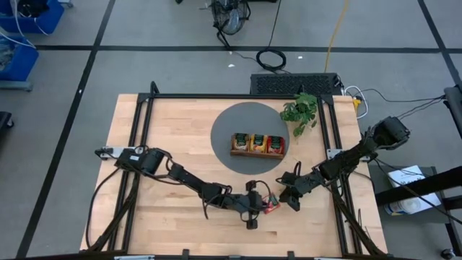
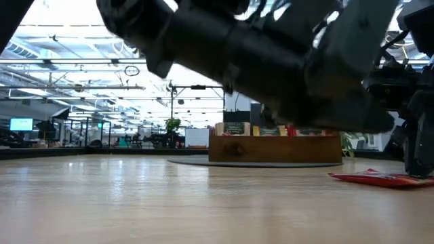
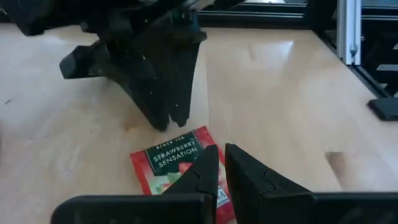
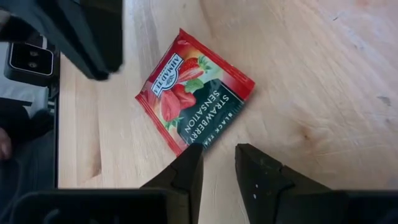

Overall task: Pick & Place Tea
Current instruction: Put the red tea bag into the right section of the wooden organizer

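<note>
Both dark arms reach low toward the table's near middle, left gripper (image 1: 254, 209) closed, right gripper (image 1: 285, 196) slightly parted.

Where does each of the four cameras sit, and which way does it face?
High: overhead, slanting down; both arms, wooden tray, plant.
Low: table height, level across; arm bulk overhead, tray, red tea packet.
Left wrist: past the shut left gripper at the packet, right gripper beyond.
Right wrist: past its own fingers onto the packet.
Shared: both wrist views show the same strawberry packet.
</note>
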{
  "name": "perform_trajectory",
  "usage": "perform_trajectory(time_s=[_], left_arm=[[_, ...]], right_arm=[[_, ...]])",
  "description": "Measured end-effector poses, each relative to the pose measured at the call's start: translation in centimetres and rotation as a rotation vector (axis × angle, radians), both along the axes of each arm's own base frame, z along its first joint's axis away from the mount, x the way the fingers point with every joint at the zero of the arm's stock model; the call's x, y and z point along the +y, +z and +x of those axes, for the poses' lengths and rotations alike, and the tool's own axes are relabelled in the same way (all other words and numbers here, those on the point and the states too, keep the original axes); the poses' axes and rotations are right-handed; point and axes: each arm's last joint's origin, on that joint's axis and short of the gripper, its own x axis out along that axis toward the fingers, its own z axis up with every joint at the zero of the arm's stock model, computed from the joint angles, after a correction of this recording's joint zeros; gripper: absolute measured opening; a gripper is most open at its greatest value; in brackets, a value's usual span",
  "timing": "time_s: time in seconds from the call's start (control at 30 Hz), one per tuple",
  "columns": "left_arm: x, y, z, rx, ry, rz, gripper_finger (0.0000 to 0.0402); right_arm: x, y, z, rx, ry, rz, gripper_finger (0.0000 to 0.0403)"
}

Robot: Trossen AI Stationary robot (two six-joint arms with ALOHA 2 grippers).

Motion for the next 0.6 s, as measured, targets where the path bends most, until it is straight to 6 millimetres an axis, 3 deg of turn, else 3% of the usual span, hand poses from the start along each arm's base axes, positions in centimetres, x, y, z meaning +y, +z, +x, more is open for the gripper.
perform_trajectory(time_s=[0.3, 0.6], left_arm=[[-0.4, -0.7, -1.1, 0.156, 0.072, -0.010, 0.0030], [-0.2, -1.2, -1.1, 0.164, 0.129, 0.016, 0.0030]], right_arm=[[0.1, 0.1, 0.1, -0.019, 0.008, 0.000, 0.0087], [0.1, 0.2, 0.2, -0.028, 0.009, 0.002, 0.0087]])
